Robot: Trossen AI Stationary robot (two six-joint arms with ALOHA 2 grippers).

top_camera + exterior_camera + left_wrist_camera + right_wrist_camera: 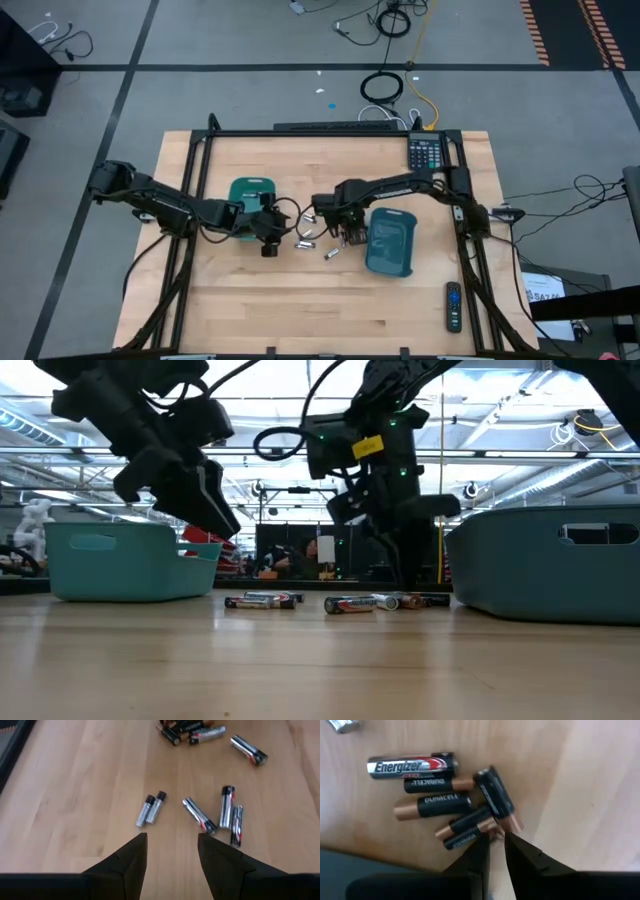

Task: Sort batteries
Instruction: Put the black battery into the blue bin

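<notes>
Several batteries lie on their sides on the wooden table between two teal trays (252,192) (390,242). Silvery ones (199,815) lie loose ahead of my left gripper (170,845), which is open and hovers above the table beside the left tray. A cluster of dark copper-ended batteries (440,800) and one silver battery (410,766) lies under my right gripper (497,837). Its fingers point down with only a narrow gap between them, at the copper ends of the nearest dark batteries (487,826). In the low view the batteries (385,602) lie in a row. My right gripper comes from above at the copper ends of the dark batteries (492,825), its fingertips (510,840) right beside them. I cannot tell whether they touch a battery. All the batteries lie flat on the table.
A calculator (425,152) sits at the table's far right corner and a black remote (453,305) near the right edge. Dark frame rails (190,180) run along the table's sides. Bare wood (320,310) lies toward the near edge.
</notes>
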